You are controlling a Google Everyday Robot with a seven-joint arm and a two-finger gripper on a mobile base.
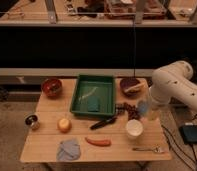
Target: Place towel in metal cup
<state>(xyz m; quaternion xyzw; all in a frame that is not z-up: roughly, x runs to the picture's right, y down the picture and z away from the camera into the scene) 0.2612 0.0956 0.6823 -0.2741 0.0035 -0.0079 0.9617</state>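
The grey-blue towel (68, 149) lies crumpled at the front left of the wooden table (47, 110). The small metal cup (32, 121) stands near the table's left edge, a little behind and left of the towel. My white arm (174, 90) reaches in from the right. Its gripper (149, 111) hangs over the table's right side, far from both towel and cup, next to a bluish object (141, 106).
A green tray (94, 95) sits mid-table, with a red bowl (51, 86) at back left and a brown bowl (130, 86) at back right. A yellow fruit (65, 124), black utensil (103, 123), orange carrot-like item (98, 142), white cup (134, 128) and fork (148, 149) lie in front.
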